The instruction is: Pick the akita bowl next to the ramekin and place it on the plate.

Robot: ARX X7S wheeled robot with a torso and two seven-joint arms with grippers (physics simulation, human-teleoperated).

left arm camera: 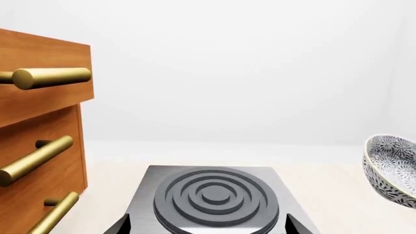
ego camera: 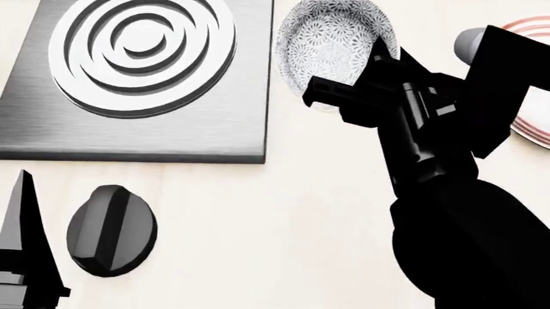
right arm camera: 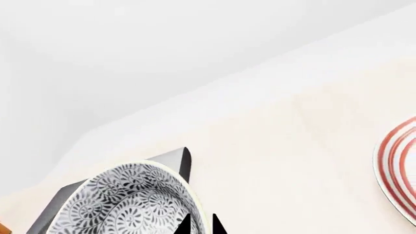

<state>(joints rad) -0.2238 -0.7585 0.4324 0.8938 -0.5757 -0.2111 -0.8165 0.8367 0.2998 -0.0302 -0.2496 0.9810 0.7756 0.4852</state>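
The akita bowl [right arm camera: 126,202], white with a dense grey-black floral pattern, hangs tilted just right of the stove plate; it also shows in the head view [ego camera: 326,42] and the left wrist view [left arm camera: 392,167]. My right gripper [right arm camera: 202,227] is shut on its rim, one fingertip inside the bowl and one outside. The plate [right arm camera: 396,170] with red rings lies on the counter to the right, partly behind my right arm [ego camera: 429,129]. My left gripper [left arm camera: 206,229] stands open and empty over the stove plate's near edge. The ramekin is out of view.
A square steel stove plate [ego camera: 206,129] with a ringed burner [ego camera: 142,48] fills the left. A black knob [ego camera: 112,228] sits in front of it. Wooden drawers [left arm camera: 39,146] with brass handles stand beside the stove. The counter is pale cream.
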